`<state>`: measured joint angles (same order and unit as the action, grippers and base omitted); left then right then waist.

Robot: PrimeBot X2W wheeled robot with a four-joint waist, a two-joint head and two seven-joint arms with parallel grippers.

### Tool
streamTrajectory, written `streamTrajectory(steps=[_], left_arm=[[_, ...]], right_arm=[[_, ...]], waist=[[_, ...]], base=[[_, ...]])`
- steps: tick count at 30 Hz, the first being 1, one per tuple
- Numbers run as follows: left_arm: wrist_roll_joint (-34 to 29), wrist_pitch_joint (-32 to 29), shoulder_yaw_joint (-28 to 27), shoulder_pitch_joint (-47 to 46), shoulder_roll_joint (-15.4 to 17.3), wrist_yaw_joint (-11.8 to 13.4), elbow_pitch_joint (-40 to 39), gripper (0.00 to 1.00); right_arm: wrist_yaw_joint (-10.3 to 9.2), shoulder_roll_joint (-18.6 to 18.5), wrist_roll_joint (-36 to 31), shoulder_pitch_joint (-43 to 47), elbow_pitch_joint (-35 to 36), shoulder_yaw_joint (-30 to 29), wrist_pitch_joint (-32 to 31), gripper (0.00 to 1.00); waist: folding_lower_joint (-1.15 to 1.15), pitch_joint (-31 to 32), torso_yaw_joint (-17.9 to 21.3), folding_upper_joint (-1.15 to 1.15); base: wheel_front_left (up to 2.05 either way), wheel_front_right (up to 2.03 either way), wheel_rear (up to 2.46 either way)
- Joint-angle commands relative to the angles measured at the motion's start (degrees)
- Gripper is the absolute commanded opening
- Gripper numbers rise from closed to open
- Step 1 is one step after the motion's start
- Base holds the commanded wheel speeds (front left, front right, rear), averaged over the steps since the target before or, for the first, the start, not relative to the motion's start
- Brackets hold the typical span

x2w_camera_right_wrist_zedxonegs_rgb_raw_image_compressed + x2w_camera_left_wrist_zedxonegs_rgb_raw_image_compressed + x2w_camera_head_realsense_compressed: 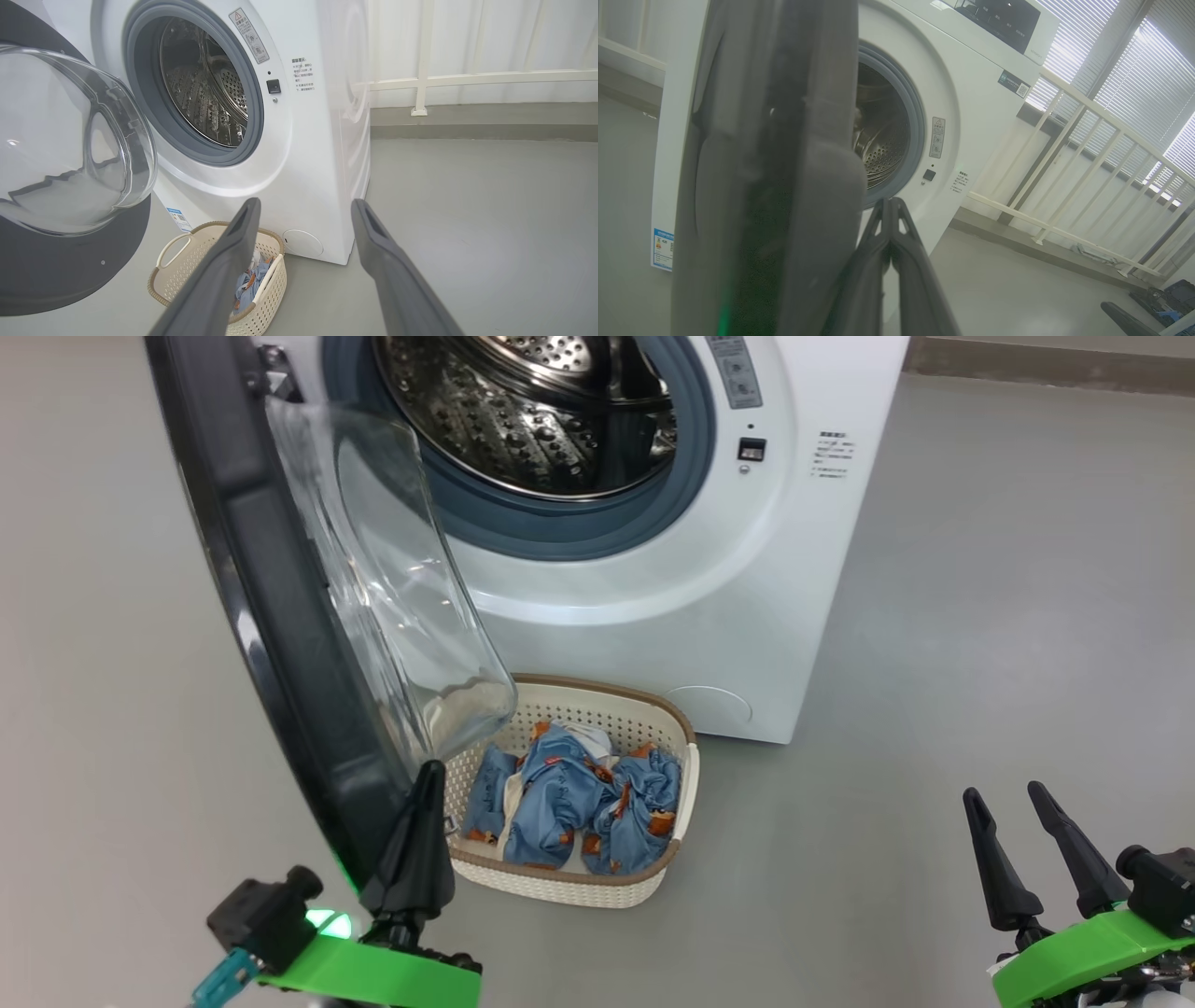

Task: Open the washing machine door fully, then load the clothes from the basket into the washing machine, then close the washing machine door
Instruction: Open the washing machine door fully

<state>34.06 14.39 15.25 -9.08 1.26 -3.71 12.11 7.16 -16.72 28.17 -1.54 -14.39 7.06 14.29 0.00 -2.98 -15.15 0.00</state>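
Washing machine door open; left pincer, tips together, maybe touching its lower edge; right pincer apart, well off; warning-triangle sticker unreadable.

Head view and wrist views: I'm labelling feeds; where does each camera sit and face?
Head view: on the head, down at the washing machine door, basket and clothes; left tool and right tool show.
Left wrist view: low, up along the shut left tool, past the door to the drum.
Right wrist view: low, along the open right tool towards drum and basket.
All share the drum.
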Motion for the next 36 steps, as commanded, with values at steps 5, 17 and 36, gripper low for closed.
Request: streamTrajectory(steps=[5,17,36], left_arm=[[-1.3,0.61,-4.28,0.95,2.05,2.88,-4.14,0.0],[-2.42,0.61,-9.74,1.01,4.07,5.53,-5.66,0.0],[-4.14,0.61,-20.91,-4.74,10.44,5.27,1.39,0.0]], right_arm=[[0.33,-1.46,0.12,0.32,1.48,0.89,0.71,1.0],[0.33,-0.87,0.1,0.39,1.21,1.3,0.71,1.0],[0.33,-1.12,0.13,0.07,1.36,1.78,0.71,1.0]], waist=[[0.0,-0.07,-2.13,0.0],[0.0,0.1,-5.53,0.0],[0.0,-1.2,-6.42,0.0]], base=[[0.0,0.0,0.0],[0.0,0.0,0.0],[0.0,0.0,0.0]])
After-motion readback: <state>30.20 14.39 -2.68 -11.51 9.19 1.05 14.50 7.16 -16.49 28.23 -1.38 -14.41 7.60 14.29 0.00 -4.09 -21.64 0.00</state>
